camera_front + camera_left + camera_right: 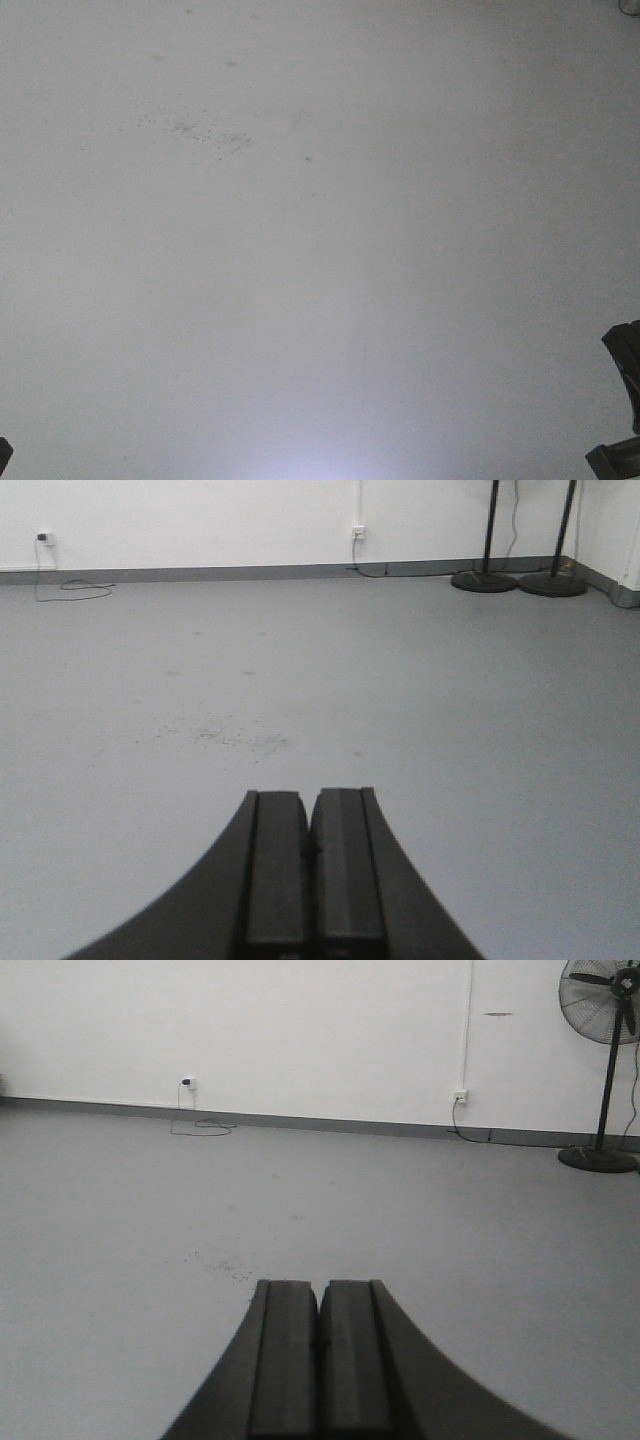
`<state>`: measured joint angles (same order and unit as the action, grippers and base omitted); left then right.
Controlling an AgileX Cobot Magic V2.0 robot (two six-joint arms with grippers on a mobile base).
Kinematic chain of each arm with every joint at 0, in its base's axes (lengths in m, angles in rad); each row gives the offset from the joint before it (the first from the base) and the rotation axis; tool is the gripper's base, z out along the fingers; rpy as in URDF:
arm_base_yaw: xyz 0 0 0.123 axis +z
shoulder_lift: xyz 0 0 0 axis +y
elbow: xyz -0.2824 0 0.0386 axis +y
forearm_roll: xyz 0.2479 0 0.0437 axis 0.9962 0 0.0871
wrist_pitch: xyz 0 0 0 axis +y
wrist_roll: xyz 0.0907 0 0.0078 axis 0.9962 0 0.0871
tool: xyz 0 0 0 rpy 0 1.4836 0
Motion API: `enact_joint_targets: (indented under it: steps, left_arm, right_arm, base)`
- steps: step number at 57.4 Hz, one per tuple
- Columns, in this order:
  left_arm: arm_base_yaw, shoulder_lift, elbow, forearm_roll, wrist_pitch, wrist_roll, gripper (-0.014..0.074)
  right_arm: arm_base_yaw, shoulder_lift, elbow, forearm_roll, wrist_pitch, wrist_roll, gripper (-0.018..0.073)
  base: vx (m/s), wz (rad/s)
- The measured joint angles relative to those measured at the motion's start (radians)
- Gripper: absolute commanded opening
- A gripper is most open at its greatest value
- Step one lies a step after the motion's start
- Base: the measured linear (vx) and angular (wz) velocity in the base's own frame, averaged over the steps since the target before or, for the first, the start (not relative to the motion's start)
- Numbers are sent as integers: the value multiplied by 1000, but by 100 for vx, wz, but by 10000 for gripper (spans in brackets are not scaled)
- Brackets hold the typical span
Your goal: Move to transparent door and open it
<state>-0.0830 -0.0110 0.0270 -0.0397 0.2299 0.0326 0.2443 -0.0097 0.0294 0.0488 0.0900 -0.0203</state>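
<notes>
transparent door not in view; mostly grey floor and white wall seen. l gripper & r gripper pressed together, empty. door judged heavy, stiff, fragile: frame/handle to be gripped, not glass.

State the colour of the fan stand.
The fan stand is black; the right wrist view shows it best.

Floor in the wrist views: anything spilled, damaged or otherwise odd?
Only a scatter of small dark specks on the grey floor ahead, like dirt or scuffing. Nothing else stands out.
</notes>
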Motion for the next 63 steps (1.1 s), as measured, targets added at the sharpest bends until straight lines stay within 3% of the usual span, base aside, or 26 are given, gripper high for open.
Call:
enact_joint_targets:
  steps: [21, 63]
  left_arm:
    - [0, 0, 0, 0, 0, 0, 4]
    - [0, 0, 0, 0, 0, 0, 4]
  right_arm:
    - [0, 0, 0, 0, 0, 0, -5]
    - [0, 0, 0, 0, 0, 0, -5]
  base:
    - [30, 45]
    - [43, 70]
